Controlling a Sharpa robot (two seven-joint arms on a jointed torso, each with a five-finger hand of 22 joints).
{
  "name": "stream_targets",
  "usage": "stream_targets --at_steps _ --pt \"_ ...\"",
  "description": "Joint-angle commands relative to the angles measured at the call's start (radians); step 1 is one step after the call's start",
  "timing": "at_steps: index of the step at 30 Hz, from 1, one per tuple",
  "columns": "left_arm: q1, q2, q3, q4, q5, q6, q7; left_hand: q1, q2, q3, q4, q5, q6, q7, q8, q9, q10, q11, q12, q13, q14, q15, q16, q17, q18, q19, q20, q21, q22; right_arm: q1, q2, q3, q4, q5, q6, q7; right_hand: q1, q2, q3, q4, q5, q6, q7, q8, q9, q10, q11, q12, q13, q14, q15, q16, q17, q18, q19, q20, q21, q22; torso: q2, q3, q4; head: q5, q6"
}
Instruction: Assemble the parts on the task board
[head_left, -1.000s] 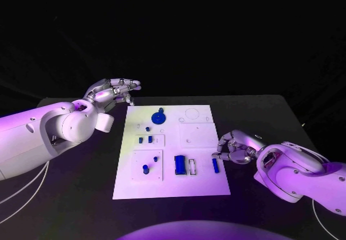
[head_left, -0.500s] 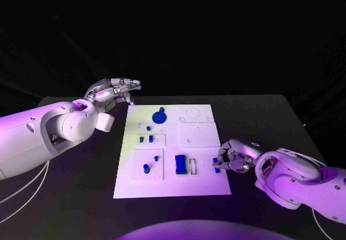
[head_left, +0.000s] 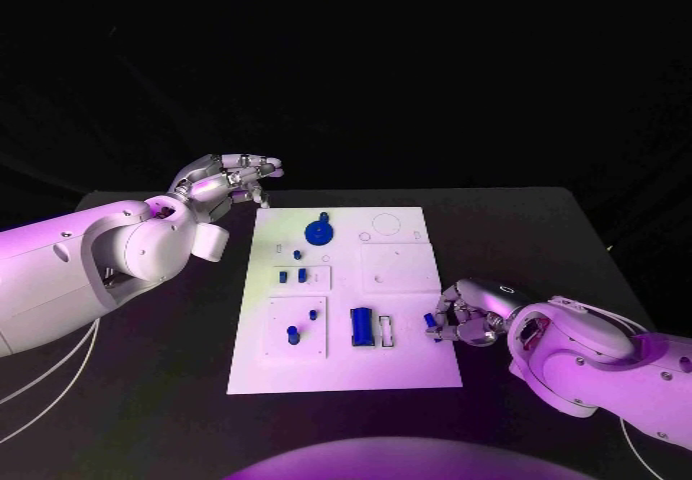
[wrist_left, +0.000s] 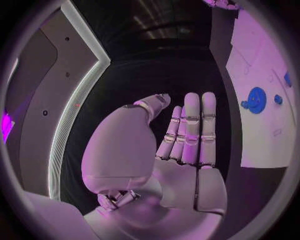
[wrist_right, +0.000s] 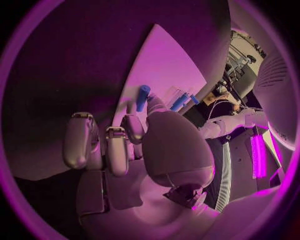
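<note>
Head view: right hand at the board's right edge, pinching a small blue peg.

The peg sits right at that edge, near end, just beside the blue block and its slot. In the right wrist view the peg stands up between thumb and finger, other fingers curled in. Left hand hangs off the board's far left corner, holding nothing, fingers straight and side by side. Bare black table runs right of the board, plenty of room there.
</note>
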Motion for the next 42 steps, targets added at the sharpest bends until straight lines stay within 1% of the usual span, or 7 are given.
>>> stream_targets --at_steps 1,6,8,11,14,29,42 --pt "0.000 0.001 0.000 0.003 0.005 0.014 0.007 -0.009 0.000 0.001 0.005 0.000 -0.006 -0.002 0.003 -0.002 -0.008 0.002 0.004 0.002 -0.005 0.001 0.004 -0.002 0.014 -0.001 0.006 -0.006 -0.001 -0.007 0.007 -0.005 -0.004 -0.020 0.037 -0.016 0.034 0.008 0.020 -0.002 0.009 0.012 -0.003 -0.012 -0.010 0.010 -0.005 0.007 -0.001 0.073 -0.003 -0.001 0.109 0.009 0.008 -0.003 0.005 0.178 0.000 -0.0007 -0.0003 0.001 -0.001" --pt "0.000 0.000 0.000 0.003 0.005 0.013 0.007 -0.009 0.000 0.001 0.005 0.000 -0.006 -0.002 0.003 -0.002 -0.008 0.002 0.004 0.002 -0.005 0.001 0.004 -0.002 0.014 -0.001 0.006 -0.006 -0.001 -0.009 0.014 -0.005 -0.009 -0.022 0.027 -0.017 0.143 0.030 0.165 -0.009 -0.066 0.024 -0.011 -0.036 -0.024 0.014 -0.014 0.012 0.003 0.075 -0.011 -0.001 0.113 0.008 0.012 -0.011 0.009 0.181 0.000 -0.0012 0.0007 0.000 -0.001" --pt "0.000 0.000 0.000 0.003 0.005 0.013 0.006 -0.009 0.000 0.001 0.005 0.000 -0.006 -0.002 0.003 -0.002 -0.008 0.002 0.004 0.002 -0.005 0.001 0.004 -0.002 0.014 -0.001 0.006 -0.006 -0.001 -0.010 0.016 -0.005 -0.010 -0.025 0.024 -0.019 0.172 0.004 0.294 -0.020 -0.059 0.023 -0.009 -0.038 -0.019 0.017 -0.013 0.016 0.007 0.075 -0.013 0.000 0.117 0.007 0.014 -0.015 0.014 0.183 0.000 -0.0020 0.0012 0.000 -0.001" --pt "0.000 0.000 0.000 0.004 0.005 0.013 0.006 -0.009 0.000 0.001 0.005 0.000 -0.006 -0.002 0.003 -0.002 -0.009 0.002 0.005 0.002 -0.005 0.001 0.005 -0.002 0.014 0.000 0.006 -0.006 -0.001 -0.010 0.020 -0.005 -0.012 -0.030 0.024 -0.023 0.097 -0.088 0.579 -0.074 -0.032 0.017 -0.005 -0.009 0.024 0.029 -0.003 0.022 0.010 0.076 -0.009 0.001 0.121 0.005 0.017 -0.009 0.021 0.185 0.001 -0.0021 0.0013 0.002 -0.002" --pt "0.000 0.000 0.000 0.004 0.005 0.013 0.006 -0.009 0.000 0.001 0.005 0.000 -0.006 -0.002 0.003 -0.002 -0.009 0.002 0.005 0.002 -0.005 0.001 0.005 -0.002 0.014 0.000 0.006 -0.006 -0.001 -0.010 0.024 -0.005 -0.014 -0.035 0.026 -0.029 0.003 -0.121 0.711 -0.158 -0.015 0.007 0.000 0.013 0.059 0.036 -0.006 0.029 0.014 0.077 -0.006 0.002 0.126 0.005 0.018 -0.009 0.026 0.186 0.000 -0.0019 0.0012 0.002 -0.002" --pt "0.000 -0.001 0.000 0.004 0.005 0.012 0.005 -0.009 0.000 0.001 0.005 0.000 -0.006 -0.002 0.003 -0.002 -0.009 0.002 0.005 0.002 -0.005 0.001 0.005 -0.002 0.014 0.000 0.006 -0.006 -0.001 -0.004 0.042 -0.005 0.018 -0.013 -0.038 -0.039 -0.120 -0.141 0.728 -0.206 0.029 0.010 -0.012 0.027 0.084 0.045 -0.014 0.038 0.021 0.078 -0.012 0.003 0.130 0.004 0.021 -0.012 0.033 0.187 -0.001 -0.0022 0.0009 0.005 0.002" --pt "0.000 0.001 0.000 0.006 0.005 0.013 0.005 -0.009 0.000 0.001 0.005 0.000 -0.006 -0.002 0.003 -0.002 -0.009 0.002 0.005 0.002 -0.005 0.001 0.005 -0.002 0.014 0.000 0.006 -0.006 -0.001 0.011 0.100 -0.003 0.045 0.095 -0.135 -0.012 -0.138 -0.144 0.719 -0.215 0.058 0.012 -0.013 0.027 0.087 0.047 -0.015 0.043 0.025 0.079 -0.013 0.005 0.133 0.003 0.022 -0.014 0.035 0.187 0.001 0.0002 -0.0003 0.013 -0.002"
